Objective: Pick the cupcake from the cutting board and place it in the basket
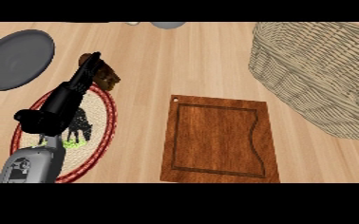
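The left hand (73, 92) reaches with straight fingers to a brown thing, perhaps the cupcake (105, 75), beside a round mat (98, 137). The cutting board (219, 140) lies bare on the counter (182, 61), with the basket (308, 71) near its right.

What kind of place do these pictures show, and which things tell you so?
Most likely a kitchen counter. On the light wooden counter top lie a brown wooden cutting board, a grey plate at the left edge, a large wicker basket at the right, and a round placemat with a red rim.
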Robot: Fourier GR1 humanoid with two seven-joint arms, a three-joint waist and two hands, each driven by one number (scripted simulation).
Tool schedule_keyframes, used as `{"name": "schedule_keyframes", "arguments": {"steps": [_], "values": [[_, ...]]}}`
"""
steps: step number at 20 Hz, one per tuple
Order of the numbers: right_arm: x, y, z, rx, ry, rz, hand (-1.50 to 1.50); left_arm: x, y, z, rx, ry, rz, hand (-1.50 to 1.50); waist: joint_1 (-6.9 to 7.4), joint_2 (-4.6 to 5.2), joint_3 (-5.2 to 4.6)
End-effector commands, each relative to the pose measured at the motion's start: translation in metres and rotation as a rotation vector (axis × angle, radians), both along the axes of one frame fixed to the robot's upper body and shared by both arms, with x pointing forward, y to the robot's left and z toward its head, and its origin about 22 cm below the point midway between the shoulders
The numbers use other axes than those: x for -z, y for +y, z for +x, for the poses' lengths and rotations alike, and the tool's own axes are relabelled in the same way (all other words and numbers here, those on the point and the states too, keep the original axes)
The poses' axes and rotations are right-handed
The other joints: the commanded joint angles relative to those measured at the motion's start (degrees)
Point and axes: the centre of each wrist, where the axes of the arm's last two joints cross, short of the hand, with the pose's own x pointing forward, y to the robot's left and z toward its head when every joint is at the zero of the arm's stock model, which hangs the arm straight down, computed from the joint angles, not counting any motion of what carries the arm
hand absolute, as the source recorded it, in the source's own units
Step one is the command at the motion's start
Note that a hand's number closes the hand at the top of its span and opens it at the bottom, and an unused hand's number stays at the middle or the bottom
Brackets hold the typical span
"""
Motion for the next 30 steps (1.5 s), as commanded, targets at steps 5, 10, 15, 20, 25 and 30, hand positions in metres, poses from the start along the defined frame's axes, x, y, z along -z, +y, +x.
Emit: {"name": "schedule_keyframes", "arguments": {"steps": [5, 10, 15, 20, 25, 30], "values": [[0.025, 0.001, 0.047, 0.026, 0.03, -0.048, 1.5, 0.009, -0.023, -0.006, 0.027, -0.004, -0.004, 0.0, 1.62, 0.26, 0.04], [0.075, -0.01, 0.077, 0.037, -0.009, -0.013, 1.5, 0.006, -0.017, -0.001, 0.009, 0.009, -0.01, 0.0, 0.59, 0.15, 0.11], [0.093, 0.001, 0.103, 0.037, -0.08, -0.02, 1.5, 0.007, -0.001, -0.012, -0.011, -0.002, -0.004, 0.0, -0.45, -0.18, 0.08], [0.112, 0.006, 0.126, 0.126, -0.002, 0.158, 1.5, -0.005, -0.012, -0.012, -0.009, -0.003, -0.002, 0.0, -0.14, -0.21, 0.1], [0.092, 0.012, 0.15, 0.109, -0.062, 0.111, -1.5, 0.01, -0.011, -0.006, -0.006, 0.009, -0.009, 0.0, -0.38, -0.02, 0.08], [0.084, 0.008, 0.152, 0.054, -0.082, 0.132, -1.5, -0.008, 0.008, -0.012, -0.014, 0.0, 0.002, 0.0, -0.58, -0.23, 0.08]]}}
